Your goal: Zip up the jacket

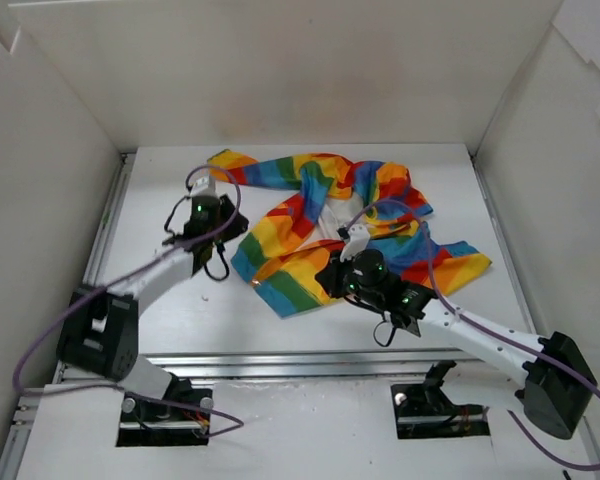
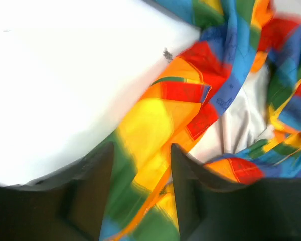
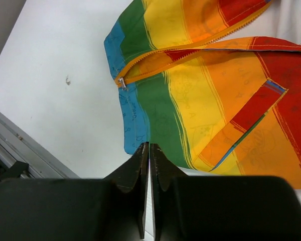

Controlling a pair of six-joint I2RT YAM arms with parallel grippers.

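Approach step: jacket (image 1: 290, 235) unzipped, zipper slider (image 3: 121, 82) at 11 o'clock of right gripper (image 3: 149, 149), jaws pressed together; left gripper (image 2: 141, 150) jaws spread. Next likely: reopen, pinch slider.

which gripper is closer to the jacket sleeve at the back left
Left. The left gripper is at the jacket's left edge, on the sleeve's near side; the right gripper is farther, by the near hem.

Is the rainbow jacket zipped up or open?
Open. On the jacket, the zipper pull sits at the bottom hem, teeth split above it, white lining showing.
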